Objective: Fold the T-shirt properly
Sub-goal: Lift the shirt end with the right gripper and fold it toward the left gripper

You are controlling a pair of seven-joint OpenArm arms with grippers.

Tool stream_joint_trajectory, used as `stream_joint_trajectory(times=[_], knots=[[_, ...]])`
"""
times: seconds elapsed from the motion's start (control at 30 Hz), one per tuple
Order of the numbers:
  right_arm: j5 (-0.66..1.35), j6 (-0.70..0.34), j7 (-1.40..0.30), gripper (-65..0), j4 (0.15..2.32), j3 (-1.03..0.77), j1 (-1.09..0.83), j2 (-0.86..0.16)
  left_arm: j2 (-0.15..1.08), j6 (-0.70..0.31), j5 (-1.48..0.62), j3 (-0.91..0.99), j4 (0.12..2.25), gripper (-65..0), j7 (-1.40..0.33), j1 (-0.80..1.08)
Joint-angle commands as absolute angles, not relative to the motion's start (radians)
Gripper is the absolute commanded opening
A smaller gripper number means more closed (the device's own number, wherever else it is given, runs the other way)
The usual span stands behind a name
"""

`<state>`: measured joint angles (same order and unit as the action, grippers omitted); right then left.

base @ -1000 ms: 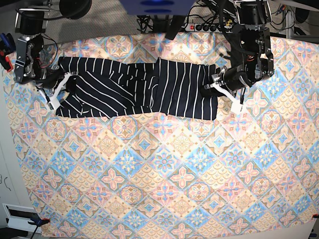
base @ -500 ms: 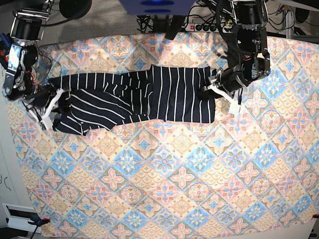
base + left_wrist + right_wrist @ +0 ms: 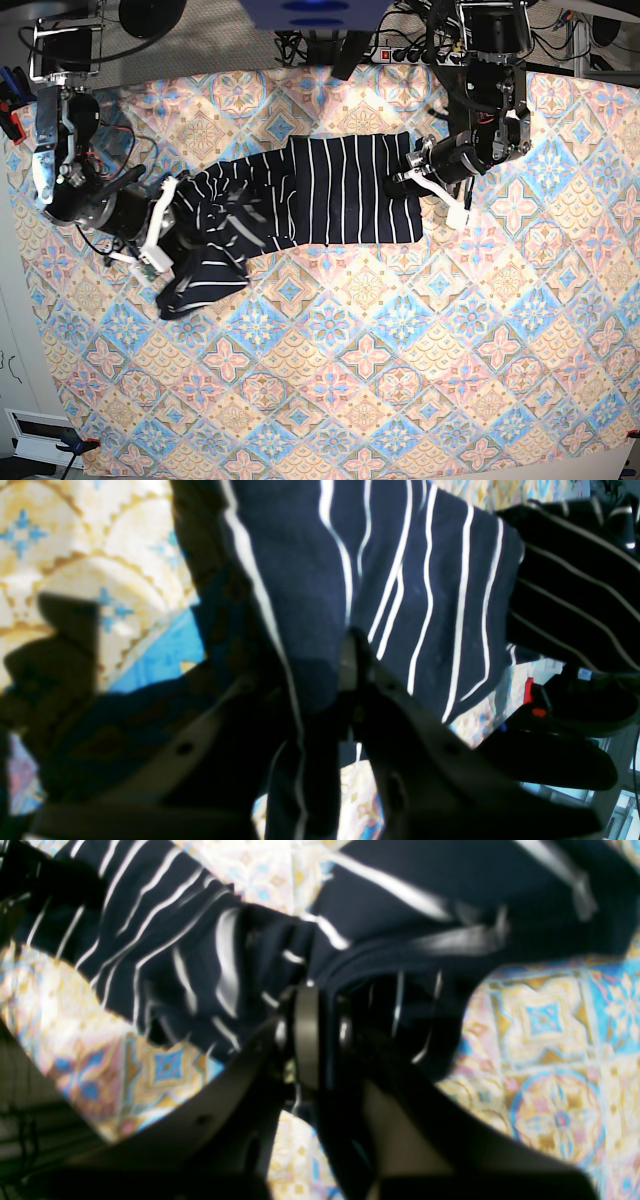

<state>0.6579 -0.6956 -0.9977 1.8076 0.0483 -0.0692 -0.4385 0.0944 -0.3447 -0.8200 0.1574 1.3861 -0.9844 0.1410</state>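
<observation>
1. The T-shirt lies across the far part of the bench, on the patterned tablecloth. It is no longer stretched out in a long flat band as it was a second ago. Its end on the base view's left has been pulled inward and toward the near side, and now sits as a crumpled, partly lifted bunch.

2. The right gripper is clamped on that bunched end. The right wrist view shows the jaws closed on a thick fold of striped cloth. Over the last second this arm has swung from the bench's left edge toward the middle, carrying the fabric with it.

3. The left gripper grasps the opposite end of the shirt; its wrist view shows striped cloth pinched between the jaws. It has shifted only a little, inward.

4. My reading is that a lengthwise fold is under way, with one end brought over toward the other.

5. The middle section near the left gripper still lies fairly flat, but the carried end is wrinkled, so the fold will probably need smoothing before it looks neat.
</observation>
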Motion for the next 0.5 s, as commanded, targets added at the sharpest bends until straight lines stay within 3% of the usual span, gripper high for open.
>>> stream_joint_trajectory(times=[0.0, 0.23, 0.47], knots=[[0.680, -0.698, -0.972, -64.7, 1.834, 0.059, -0.051, -0.452, 0.097, -0.354, -0.842, 0.159, 1.400, -65.0, -0.978, 0.130], [0.684, -0.698, -0.969, -64.7, 1.845, 0.176, -0.001, -0.444, 0.097, -0.354, -0.842, 0.159, 1.400, -59.4, -0.978, 0.130], [0.679, -0.698, -0.970, -64.7, 1.886, 0.288, 0.024, -0.395, 0.097, -0.349, -0.842, 0.159, 1.399, -59.5, -0.977, 0.130]])
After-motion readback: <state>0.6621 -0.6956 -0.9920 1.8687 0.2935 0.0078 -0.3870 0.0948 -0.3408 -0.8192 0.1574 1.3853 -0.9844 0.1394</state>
